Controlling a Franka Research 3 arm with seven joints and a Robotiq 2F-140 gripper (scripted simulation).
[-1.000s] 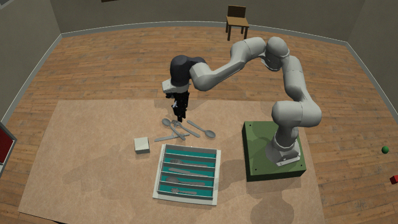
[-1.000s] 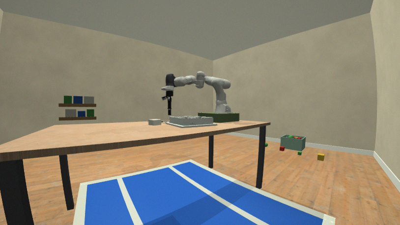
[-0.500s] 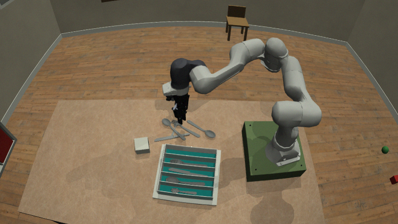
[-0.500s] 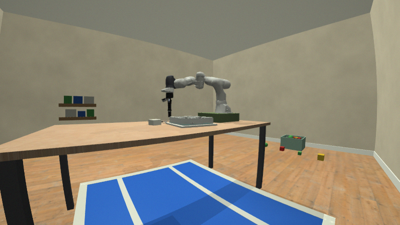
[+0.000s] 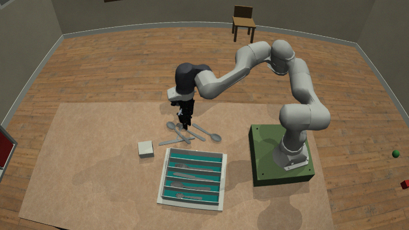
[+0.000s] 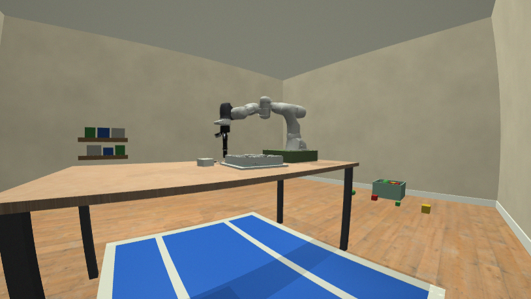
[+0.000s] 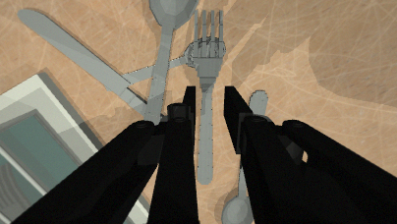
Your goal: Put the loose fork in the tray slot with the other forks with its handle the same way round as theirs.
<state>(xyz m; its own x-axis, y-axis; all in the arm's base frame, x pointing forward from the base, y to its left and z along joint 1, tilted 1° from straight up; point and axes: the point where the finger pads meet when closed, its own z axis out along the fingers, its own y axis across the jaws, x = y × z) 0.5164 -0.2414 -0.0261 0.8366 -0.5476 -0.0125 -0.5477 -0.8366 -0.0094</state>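
Observation:
The loose fork (image 7: 206, 113) (image 5: 191, 132) lies with its head resting on a small round-headed utensil, tines pointing away from me, among other loose cutlery. My gripper (image 7: 209, 100) (image 5: 185, 125) hangs straight down over it, just above the table. Its fingers stand narrowly open on either side of the fork's handle, with a gap on each side, and grip nothing. The divided tray (image 5: 192, 179) stands nearer the front, with the other fork (image 5: 186, 165) in its second slot from the back. In the side view the gripper (image 6: 224, 148) is low behind the tray (image 6: 253, 160).
A loose spoon (image 7: 167, 49) and a knife (image 7: 84, 59) lie crossed left of the fork, and a second spoon (image 7: 246, 187) lies to its right. A small round-headed utensil lies under the fork's head. A white box (image 5: 145, 148) stands left of the tray, and the green arm base (image 5: 280, 154) to its right.

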